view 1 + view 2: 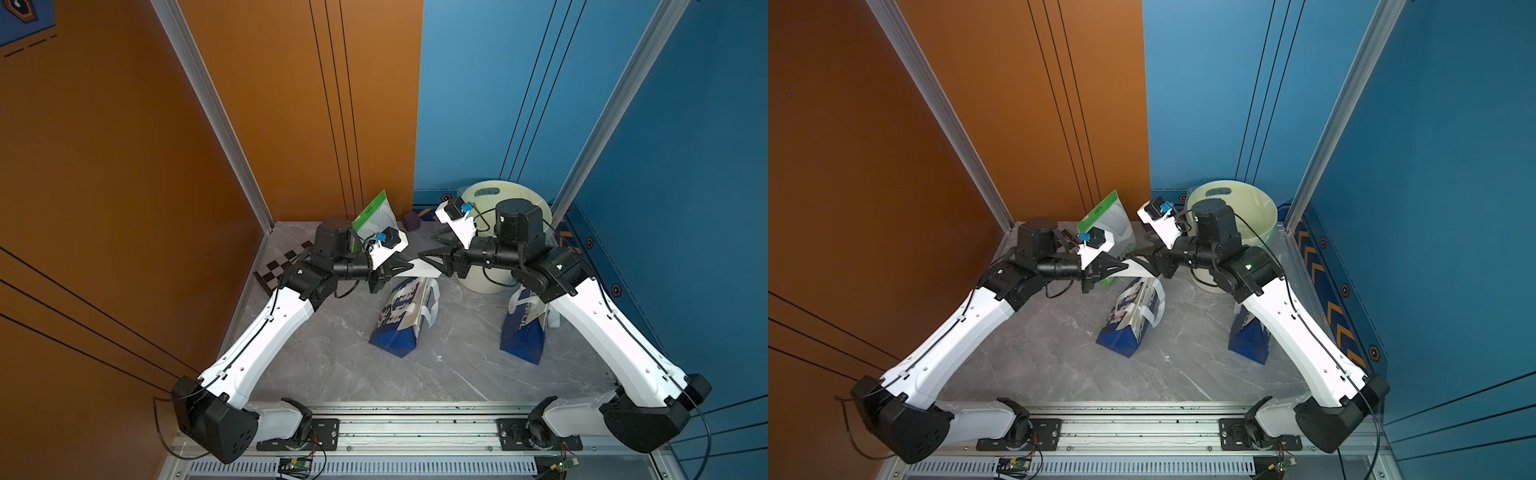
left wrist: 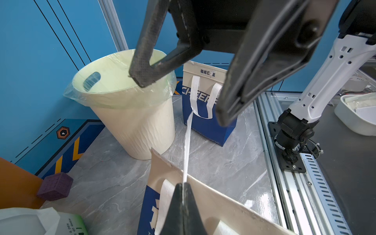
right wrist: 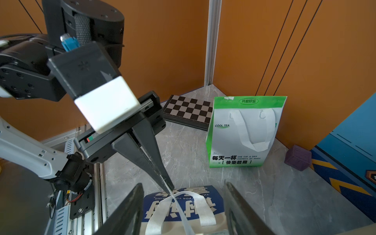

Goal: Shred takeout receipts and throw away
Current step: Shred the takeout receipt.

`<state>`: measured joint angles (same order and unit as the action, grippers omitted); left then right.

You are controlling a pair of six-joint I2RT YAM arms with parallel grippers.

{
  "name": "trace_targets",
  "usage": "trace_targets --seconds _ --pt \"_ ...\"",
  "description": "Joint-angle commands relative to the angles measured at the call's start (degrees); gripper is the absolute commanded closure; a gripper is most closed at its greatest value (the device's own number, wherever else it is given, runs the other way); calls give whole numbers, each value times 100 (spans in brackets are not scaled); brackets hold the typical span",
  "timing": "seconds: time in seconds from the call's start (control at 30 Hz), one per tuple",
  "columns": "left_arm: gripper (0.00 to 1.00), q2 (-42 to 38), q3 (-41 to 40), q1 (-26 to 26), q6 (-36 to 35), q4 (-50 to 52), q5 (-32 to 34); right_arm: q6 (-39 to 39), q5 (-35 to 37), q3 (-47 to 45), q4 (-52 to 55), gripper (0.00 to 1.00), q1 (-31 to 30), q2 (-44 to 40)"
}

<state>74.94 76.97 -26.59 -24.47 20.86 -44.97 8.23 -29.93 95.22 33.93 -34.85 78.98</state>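
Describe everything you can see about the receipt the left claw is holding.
The receipt is a thin, plain white paper slip, blank-looking. The left claw pinches one end, holding it in the air above the tipped blue-and-white bag. Its free end reaches between the open jaws of the right claw, apparently untouched.

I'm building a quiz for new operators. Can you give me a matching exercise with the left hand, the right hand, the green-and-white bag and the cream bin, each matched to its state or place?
Things:
1. left hand
2. right hand
3. green-and-white bag
4. cream bin

States or places:
A. lined with clear plastic film
B. open
C. upright by the orange wall
D. shut on the white receipt

Pairs: 1-D, 2-B, 3-C, 4-A.
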Motion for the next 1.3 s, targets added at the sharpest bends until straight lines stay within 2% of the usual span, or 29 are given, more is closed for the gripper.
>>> trace_targets --seconds 0.0,0.07,0.3,0.57,0.67,0.8,0.87,0.97,1.07,1.17,1.27 --pt "100 -93 195 -50 -345 200 45 226 -13 204 468 40 -82 94" --pt "100 -93 221 -60 -374 198 28 288 104 242 591 42 -101 147" --pt "100 -109 286 -90 -383 191 -61 354 254 361 771 58 -169 284" --pt "100 -89 277 -127 -398 199 46 277 125 557 790 100 -267 364" --pt "100 -111 285 -242 -581 199 449 96 411 585 750 100 -313 405" --pt "100 -307 146 -669 -1638 150 1597 -772 1484 568 444 100 -307 440" --pt "100 -490 -160 -955 -2197 -276 2249 -1394 2048 635 347 100 -220 494" --pt "100 -759 -692 -1058 -2194 -1503 2831 -1980 2663 732 317 100 -28 576" --pt "100 -905 -847 -1059 -2159 -1845 2896 -2341 2878 737 275 100 236 627" --pt "100 -1030 -954 -1052 -2065 -1943 2824 -2375 3191 682 238 100 387 625" --pt "100 -1184 -1099 -946 -1535 -2378 2719 -2286 3458 626 238 100 574 614"
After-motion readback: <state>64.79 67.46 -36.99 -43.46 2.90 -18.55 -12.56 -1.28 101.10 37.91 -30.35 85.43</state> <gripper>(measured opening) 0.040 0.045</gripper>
